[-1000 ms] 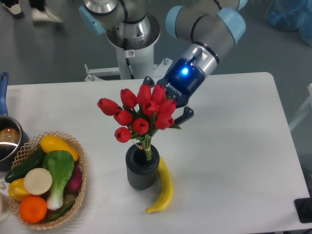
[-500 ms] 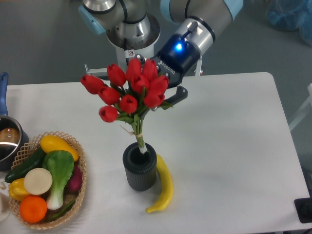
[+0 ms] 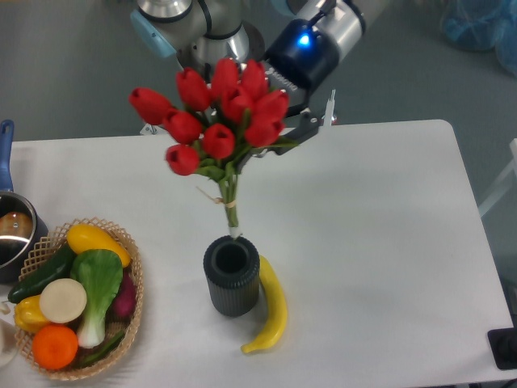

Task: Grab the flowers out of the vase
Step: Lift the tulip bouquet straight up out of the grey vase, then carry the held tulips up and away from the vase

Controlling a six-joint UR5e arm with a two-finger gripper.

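With stem tips just above the vase (image 3: 232,275) mouth, flowers (image 3: 214,117) hang clear of it, tilted left. Gripper (image 3: 279,133) pinches the bunch behind the buds; fingers mostly hidden. Banana (image 3: 272,307) touches vase's right side. Veg basket (image 3: 77,299) at left.

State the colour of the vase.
Dark grey, with ribbed sides; the vase shows clearly in the fixed camera view.

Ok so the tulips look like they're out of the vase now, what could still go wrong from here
1. The gripper holds the flowers up among the blooms, its fingers mostly hidden, so the bunch might slip or tilt.
2. The stem tips hang right above the vase mouth; a sideways move now could clip the rim and tip it.
3. The banana touches the vase and would get shoved too.
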